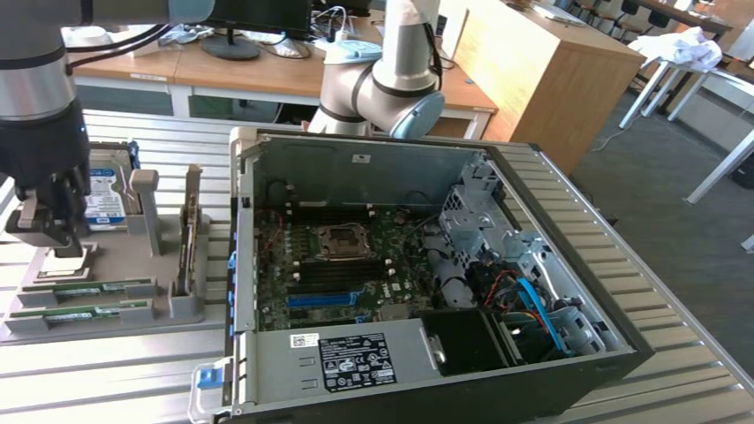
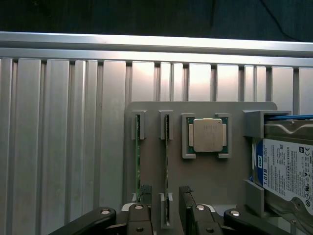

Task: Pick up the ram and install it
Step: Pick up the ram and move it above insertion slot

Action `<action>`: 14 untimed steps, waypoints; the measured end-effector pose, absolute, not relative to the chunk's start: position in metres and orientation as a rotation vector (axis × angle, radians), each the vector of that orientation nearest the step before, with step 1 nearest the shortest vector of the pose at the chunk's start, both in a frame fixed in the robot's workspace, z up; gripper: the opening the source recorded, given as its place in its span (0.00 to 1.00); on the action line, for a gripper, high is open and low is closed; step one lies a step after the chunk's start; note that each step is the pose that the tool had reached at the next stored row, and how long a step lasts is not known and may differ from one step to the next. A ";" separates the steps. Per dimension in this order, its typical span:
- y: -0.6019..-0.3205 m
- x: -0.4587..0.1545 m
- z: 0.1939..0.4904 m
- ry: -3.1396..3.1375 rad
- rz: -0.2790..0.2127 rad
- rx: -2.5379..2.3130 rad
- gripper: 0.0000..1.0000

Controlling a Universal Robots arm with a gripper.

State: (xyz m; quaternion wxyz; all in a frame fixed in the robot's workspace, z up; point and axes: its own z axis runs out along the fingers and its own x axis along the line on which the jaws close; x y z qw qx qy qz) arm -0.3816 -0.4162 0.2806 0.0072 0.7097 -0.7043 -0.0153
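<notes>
Wrist view: my gripper (image 2: pixel 165 192) has jaws wide, gripping nothing, one either side of the long thin green ram stick (image 2: pixel 167 161), seated edgewise in the grey slotted holder (image 2: pixel 210 178).

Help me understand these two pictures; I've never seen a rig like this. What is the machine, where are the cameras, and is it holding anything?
The machine is a robot arm ending in a gripper, a two-fingered claw. One picture comes from a camera off the arm; the other from a camera on its wrist, looking past the fingers. On the ribbed metal table sits a grey holder carrying the ram, a green memory stick on edge, a twin stick beside it, a square silver processor and a hard drive. An open computer case lies alongside. The gripper is open and holds nothing; in the wrist view its fingers flank the ram.
</notes>
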 end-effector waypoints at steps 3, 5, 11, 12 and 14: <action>-0.419 -0.382 0.281 -2.203 -0.048 2.219 0.36; -0.434 -0.382 0.281 -2.203 -0.048 2.219 0.36; -0.434 -0.382 0.280 -2.203 -0.048 2.220 0.36; -0.434 -0.382 0.280 -2.203 -0.049 2.220 0.36; -0.434 -0.382 0.279 -2.204 -0.049 2.220 0.36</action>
